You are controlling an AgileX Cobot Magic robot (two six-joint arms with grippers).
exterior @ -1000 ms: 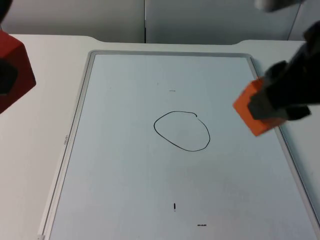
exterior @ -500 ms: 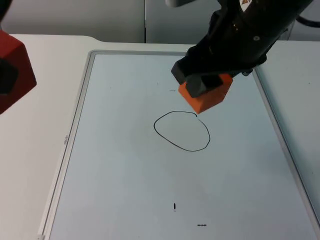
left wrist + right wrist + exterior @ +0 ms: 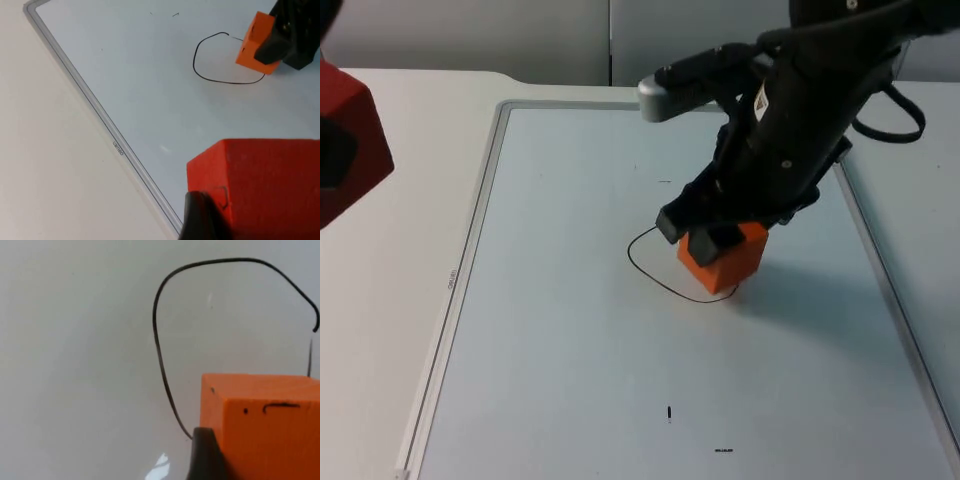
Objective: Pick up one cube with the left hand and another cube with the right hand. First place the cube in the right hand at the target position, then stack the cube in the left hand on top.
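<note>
Well left of the circle (image 3: 682, 262), off the whiteboard (image 3: 570, 330), the left hand (image 3: 332, 155) grips the red cube (image 3: 350, 140) in the air. The right hand (image 3: 715, 240) clasps the orange cube (image 3: 725, 260) over the circle's right part.

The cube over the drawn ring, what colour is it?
Orange cube, seen best in the top view.

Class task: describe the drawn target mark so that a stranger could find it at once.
Start at the whiteboard lying on the table. Near its middle is a hand-drawn black loop, with the orange cube at its right edge. The board's other marks are tiny specks.
</note>
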